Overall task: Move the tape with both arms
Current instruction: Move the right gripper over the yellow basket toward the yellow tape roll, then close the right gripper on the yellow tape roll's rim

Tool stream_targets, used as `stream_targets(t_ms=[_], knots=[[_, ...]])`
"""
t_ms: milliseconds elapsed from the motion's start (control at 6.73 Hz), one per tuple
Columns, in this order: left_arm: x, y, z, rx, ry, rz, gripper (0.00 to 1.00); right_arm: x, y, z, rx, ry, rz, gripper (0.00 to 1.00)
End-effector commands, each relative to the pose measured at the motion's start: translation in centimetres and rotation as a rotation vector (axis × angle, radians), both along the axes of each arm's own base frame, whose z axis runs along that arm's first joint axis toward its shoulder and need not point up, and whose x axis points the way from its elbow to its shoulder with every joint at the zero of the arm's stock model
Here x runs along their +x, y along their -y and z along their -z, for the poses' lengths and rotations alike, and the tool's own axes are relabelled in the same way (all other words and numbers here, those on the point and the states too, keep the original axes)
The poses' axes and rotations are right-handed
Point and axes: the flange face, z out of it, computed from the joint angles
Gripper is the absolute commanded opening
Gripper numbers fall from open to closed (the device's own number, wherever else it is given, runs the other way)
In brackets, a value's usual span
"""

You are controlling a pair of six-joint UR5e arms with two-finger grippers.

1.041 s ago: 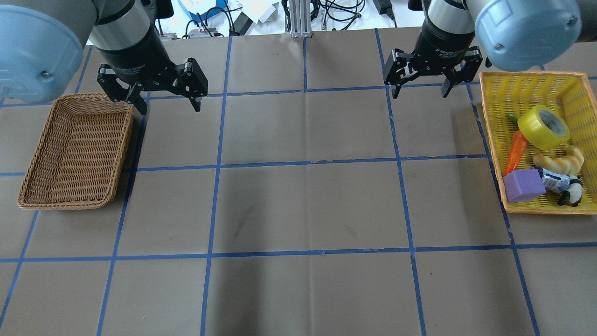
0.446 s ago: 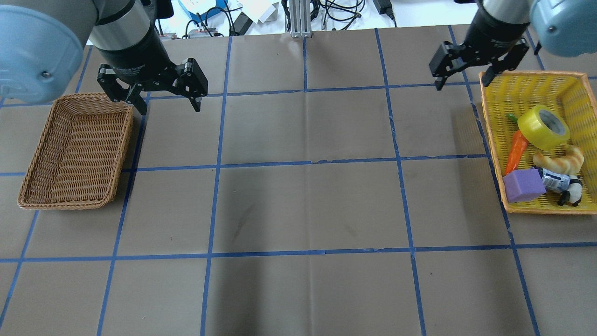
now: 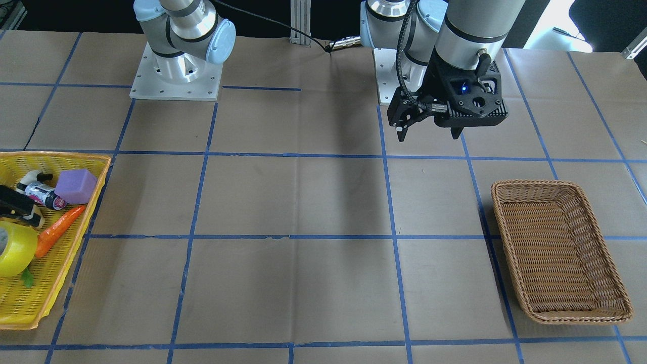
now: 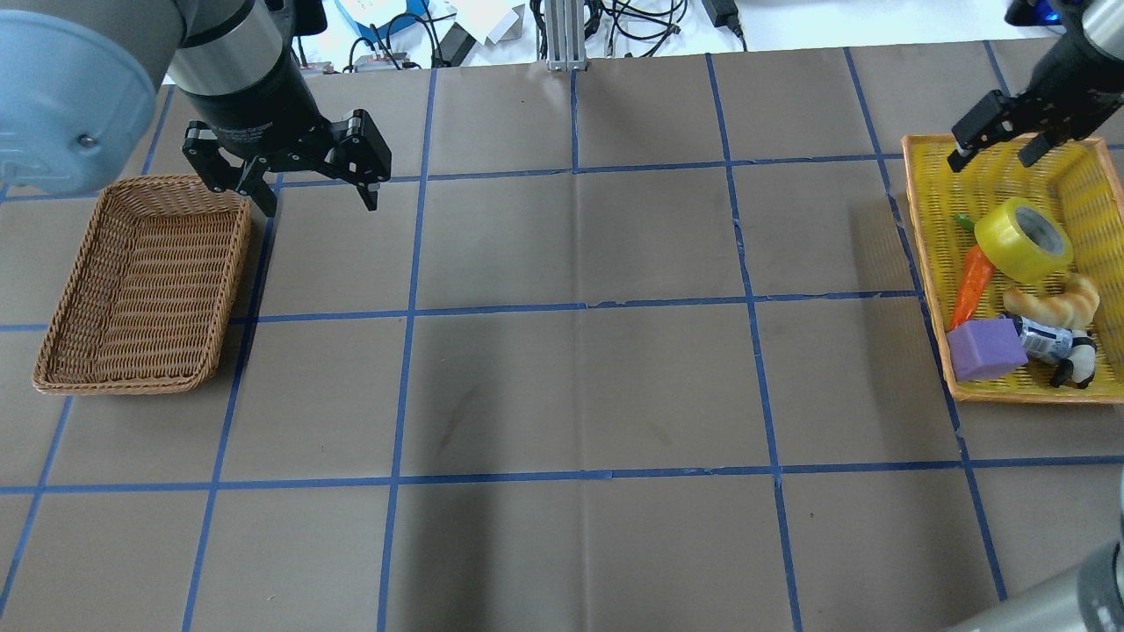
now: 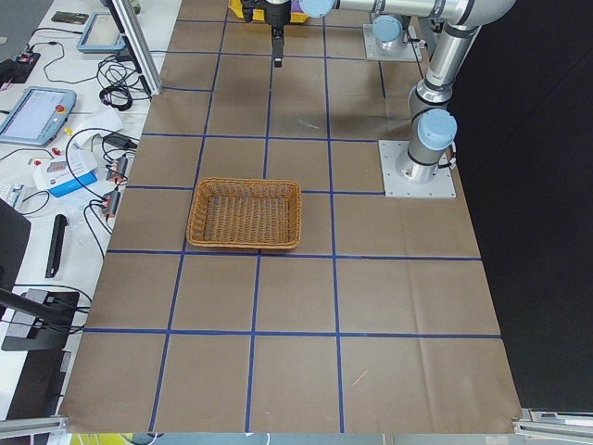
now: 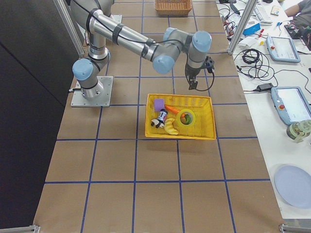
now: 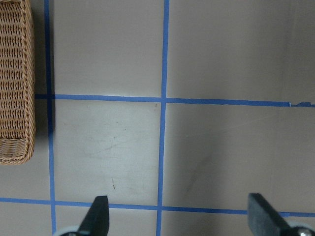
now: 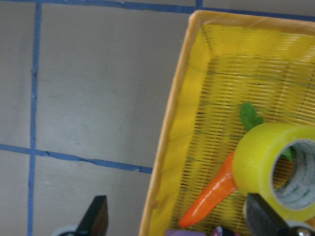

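The yellow tape roll (image 4: 1023,239) lies tilted in the yellow basket (image 4: 931,175) at the table's right, against a toy carrot (image 4: 972,285). It also shows in the front view (image 3: 12,247) and the right wrist view (image 8: 275,167). My right gripper (image 4: 990,162) is open and empty, hovering over the basket's far end, short of the tape. My left gripper (image 4: 320,206) is open and empty, hanging above the table just right of the wicker basket (image 4: 123,386).
The yellow basket also holds a croissant (image 4: 1054,300), a purple block (image 4: 985,348), a small bottle (image 4: 1041,338) and a penguin toy (image 4: 1076,362). The wicker basket (image 3: 561,253) holds nothing. Blue tape lines grid the brown table. Cables and boxes lie beyond the far edge.
My right arm has swung to the right, from above the table to over the yellow basket's far end. The left arm has not moved.
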Motion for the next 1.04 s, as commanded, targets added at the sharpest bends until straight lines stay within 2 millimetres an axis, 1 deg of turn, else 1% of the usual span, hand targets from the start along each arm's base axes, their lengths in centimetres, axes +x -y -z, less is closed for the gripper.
stream_targets(t_ms=[0, 297, 446, 595, 892], knots=[[0.0, 0.0, 0.0, 0.001, 0.001, 0.000, 1.00, -6.7, 0.8, 6.5, 0.014, 0.093, -0.054, 1.00], [-0.1, 0.0, 0.0, 0.001, 0.001, 0.002, 1.00, -6.4, 0.2, 8.7, 0.052, 0.114, -0.068, 0.99], [-0.1, 0.0, 0.0, 0.001, 0.000, 0.002, 1.00, -6.0, -0.6, 10.1, 0.070, 0.126, -0.107, 0.97], [0.0, 0.0, 0.0, 0.001, 0.000, 0.000, 1.00, -5.9, -0.8, 10.5, 0.078, 0.130, -0.109, 0.88], [0.0, 0.0, 0.0, 0.001, 0.000, 0.000, 1.00, -6.3, -1.2, 10.7, 0.113, 0.088, -0.117, 0.05]])
